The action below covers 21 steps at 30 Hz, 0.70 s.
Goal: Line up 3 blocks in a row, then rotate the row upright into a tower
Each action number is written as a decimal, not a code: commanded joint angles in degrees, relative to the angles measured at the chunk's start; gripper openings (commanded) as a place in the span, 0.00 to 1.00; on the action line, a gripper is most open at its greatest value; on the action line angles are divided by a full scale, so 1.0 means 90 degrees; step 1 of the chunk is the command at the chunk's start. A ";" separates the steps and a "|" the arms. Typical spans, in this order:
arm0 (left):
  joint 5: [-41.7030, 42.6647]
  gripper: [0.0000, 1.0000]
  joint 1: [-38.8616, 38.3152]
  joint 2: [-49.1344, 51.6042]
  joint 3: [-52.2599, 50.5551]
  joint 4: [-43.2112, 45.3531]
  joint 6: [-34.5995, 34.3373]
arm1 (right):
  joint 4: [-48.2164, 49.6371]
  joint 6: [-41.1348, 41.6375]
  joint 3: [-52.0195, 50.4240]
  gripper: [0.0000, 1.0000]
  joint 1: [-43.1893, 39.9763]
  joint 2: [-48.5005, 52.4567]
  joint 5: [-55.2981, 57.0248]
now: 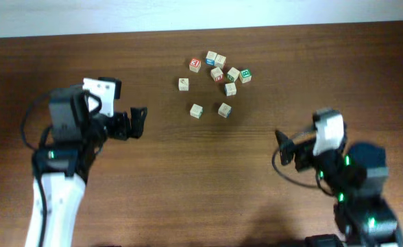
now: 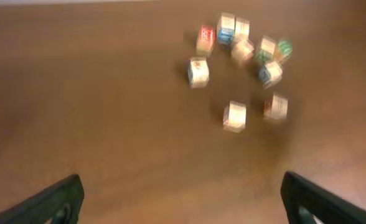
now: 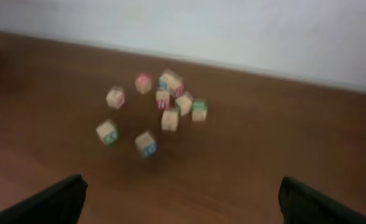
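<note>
since neither arm touches anything, no block rotation appears started; all three turns are judged left to do. the left jaws and the right jaws both stand wide and empty over the worktop [image 1: 201, 178]. the pale blocks [image 1: 196, 110] sit at the near edge of the coloured cube cluster [image 1: 218, 74], toward the far middle, well apart from both arms.

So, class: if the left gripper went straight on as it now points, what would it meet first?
Probably the nearest block, just right of its centre line, though depth is unclear.
</note>
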 commanded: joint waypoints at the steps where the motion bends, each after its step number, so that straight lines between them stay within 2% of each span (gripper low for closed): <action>1: 0.0189 0.99 -0.0114 0.0913 0.1117 -0.0828 0.0498 | -0.0789 0.0046 0.1307 0.98 -0.0024 0.1384 -0.0488; 6: 0.0187 0.99 -0.0532 0.2127 0.2647 -0.2140 0.0605 | -0.2421 0.0049 0.3339 0.98 -0.0024 0.3524 -0.1205; 9: 0.0236 0.99 -0.0729 0.2509 0.3109 -0.2370 0.0600 | -0.2798 0.0049 0.4078 0.98 -0.0024 0.4396 -0.1814; 12: 0.0731 0.99 -0.0908 0.2659 0.3150 -0.2319 0.0580 | -0.2480 0.0051 0.4289 0.98 -0.0024 0.5136 -0.2837; 16: 0.0760 0.99 -0.0918 0.2664 0.3150 -0.2161 0.0554 | -0.1940 0.0143 0.4289 1.00 -0.0012 0.5731 -0.3483; 18: 0.0755 0.99 -0.0920 0.2667 0.3150 -0.2001 0.0546 | -0.1651 0.0765 0.4289 0.92 0.0061 0.6042 -0.3271; 19: 0.0721 0.99 -0.0920 0.2676 0.3150 -0.1904 0.0408 | -0.1464 0.1144 0.4289 0.91 0.0138 0.6229 -0.3019; 21: 0.0085 0.99 -0.0920 0.2759 0.3150 -0.1685 -0.0491 | -0.1120 0.1821 0.4291 0.91 0.0374 0.6555 -0.2249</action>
